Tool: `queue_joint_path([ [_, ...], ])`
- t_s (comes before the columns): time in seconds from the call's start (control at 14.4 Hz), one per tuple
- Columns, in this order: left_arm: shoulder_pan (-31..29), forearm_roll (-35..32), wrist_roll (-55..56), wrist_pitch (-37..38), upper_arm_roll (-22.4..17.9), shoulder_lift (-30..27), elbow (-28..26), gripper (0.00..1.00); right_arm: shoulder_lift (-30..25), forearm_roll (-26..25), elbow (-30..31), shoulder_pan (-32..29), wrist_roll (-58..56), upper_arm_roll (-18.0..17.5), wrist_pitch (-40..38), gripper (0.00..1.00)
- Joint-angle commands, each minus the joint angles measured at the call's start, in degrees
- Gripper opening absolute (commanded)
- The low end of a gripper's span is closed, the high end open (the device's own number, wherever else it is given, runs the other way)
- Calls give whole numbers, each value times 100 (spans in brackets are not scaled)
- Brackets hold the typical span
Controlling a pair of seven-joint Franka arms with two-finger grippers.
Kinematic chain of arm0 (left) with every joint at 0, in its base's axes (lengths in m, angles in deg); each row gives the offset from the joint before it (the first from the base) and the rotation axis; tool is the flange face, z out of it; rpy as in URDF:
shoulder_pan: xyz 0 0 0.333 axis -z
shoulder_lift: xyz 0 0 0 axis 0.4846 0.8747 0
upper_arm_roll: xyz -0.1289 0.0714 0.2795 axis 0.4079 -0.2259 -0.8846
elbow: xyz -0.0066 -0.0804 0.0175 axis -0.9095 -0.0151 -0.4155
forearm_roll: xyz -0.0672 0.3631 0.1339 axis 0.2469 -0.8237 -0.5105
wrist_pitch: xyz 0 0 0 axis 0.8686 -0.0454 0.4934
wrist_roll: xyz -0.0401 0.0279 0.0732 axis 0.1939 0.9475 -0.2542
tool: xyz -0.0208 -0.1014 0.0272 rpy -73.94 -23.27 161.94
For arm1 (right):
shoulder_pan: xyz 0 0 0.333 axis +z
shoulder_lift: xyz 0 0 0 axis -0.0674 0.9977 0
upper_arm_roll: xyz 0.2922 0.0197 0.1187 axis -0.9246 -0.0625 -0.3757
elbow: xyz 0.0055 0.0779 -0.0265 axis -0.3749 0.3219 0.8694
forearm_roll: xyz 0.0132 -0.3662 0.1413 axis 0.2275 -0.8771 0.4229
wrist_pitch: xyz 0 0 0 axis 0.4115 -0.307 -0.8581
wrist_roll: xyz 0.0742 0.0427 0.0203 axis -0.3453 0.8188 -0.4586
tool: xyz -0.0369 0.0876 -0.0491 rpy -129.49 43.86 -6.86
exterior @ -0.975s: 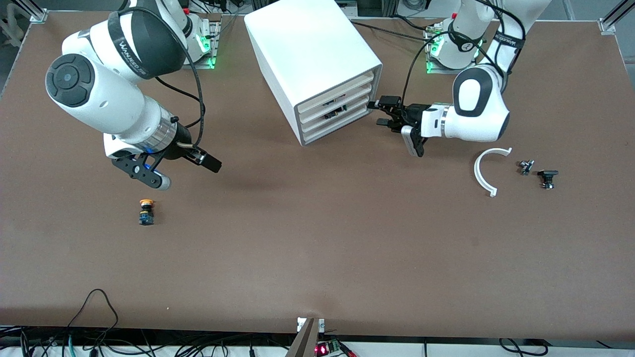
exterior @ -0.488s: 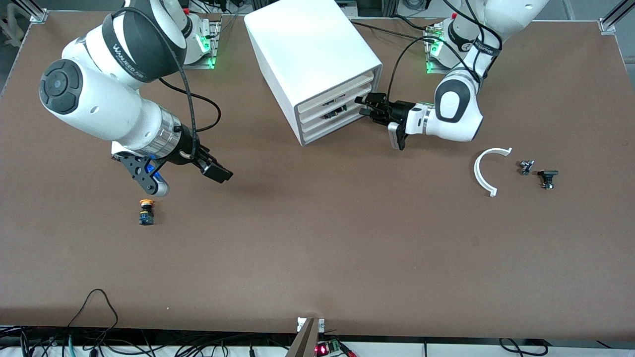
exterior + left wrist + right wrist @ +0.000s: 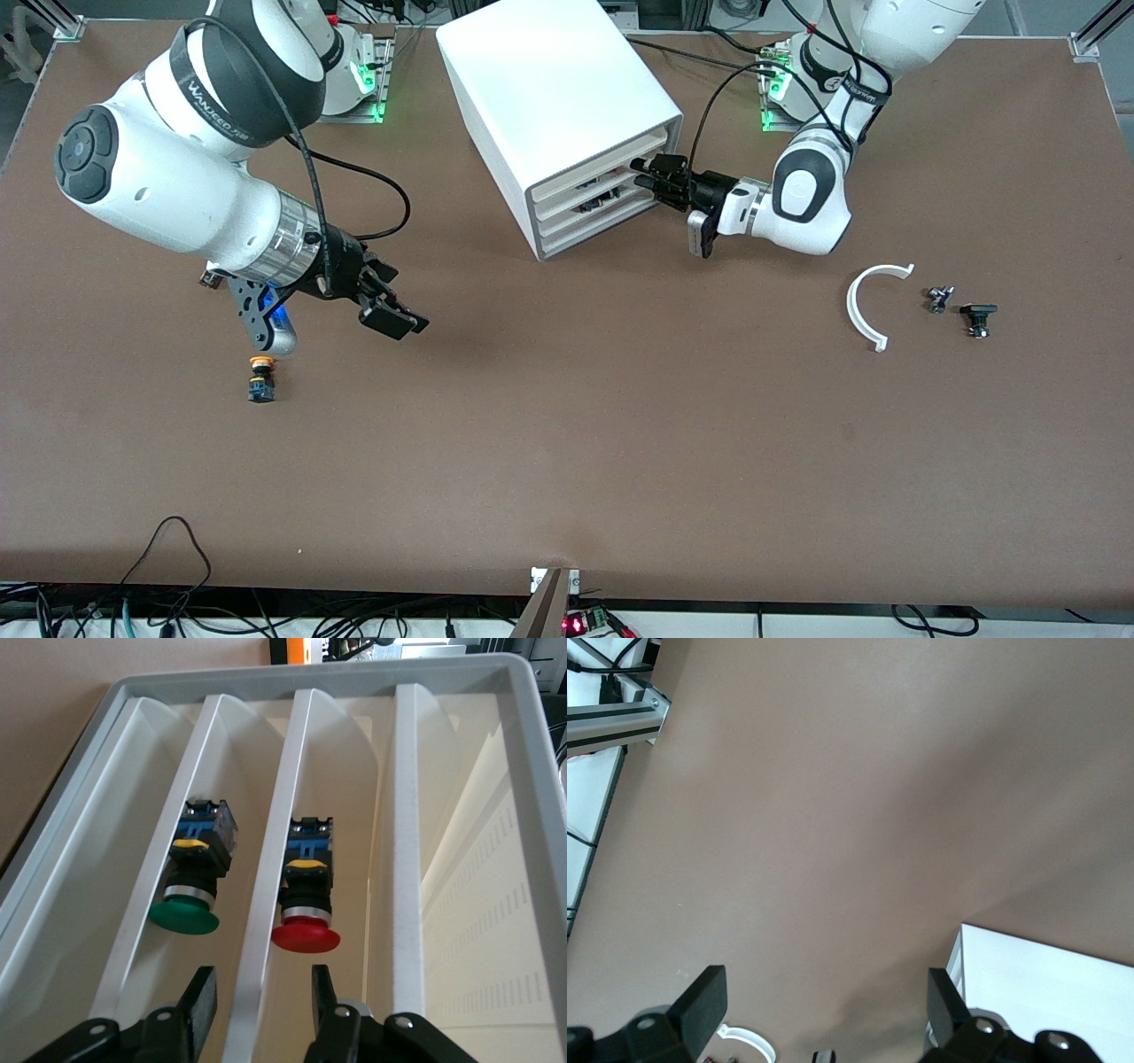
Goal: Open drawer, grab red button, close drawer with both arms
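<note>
The white cabinet (image 3: pixel 558 97) stands at the robots' side of the table, its four drawers all pushed in. My left gripper (image 3: pixel 640 175) is open at the cabinet's front. In the left wrist view its fingers (image 3: pixel 199 1001) straddle one cream drawer front strip (image 3: pixel 266 895). The red-capped button (image 3: pixel 306 935) lies in the drawer just past that strip, cap toward the gripper (image 3: pixel 261 1005). My right gripper (image 3: pixel 396 306) is open and empty over bare table toward the right arm's end; it also shows in its own wrist view (image 3: pixel 824 1010).
A green-capped button (image 3: pixel 183 912) lies in the neighbouring drawer. An orange-yellow-capped button (image 3: pixel 260 377) stands on the table below the right arm's wrist. A white arc piece (image 3: pixel 864 306) and two small black parts (image 3: pixel 939 299) (image 3: pixel 977 317) lie toward the left arm's end.
My left gripper has moved in to the cabinet's front and now straddles a drawer strip. My right gripper has swung a little toward the table's middle, still open.
</note>
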Motion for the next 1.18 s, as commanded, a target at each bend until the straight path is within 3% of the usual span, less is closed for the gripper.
queue_joint_path([
  [0.0, -57, 188, -396, 86, 44, 163, -25, 35, 96, 290, -177, 37, 269, 26, 174, 100],
  [0.21, -39, 196, -397, 86, 44, 189, -25, 0, 113, 449, -177, 46, 568, 17, 490, 100],
  [0.63, -310, 170, -239, 165, 27, 189, 124, 0, 219, 704, -177, 256, 814, 17, 911, 100],
  [0.98, -452, 73, 121, 130, -210, 408, 694, 0, 385, 687, -194, 748, 1271, 17, 1527, 99],
  [1.11, -452, -276, 192, 139, -464, 619, 1106, 0, 465, 634, -186, 968, 1386, 26, 1668, 100],
])
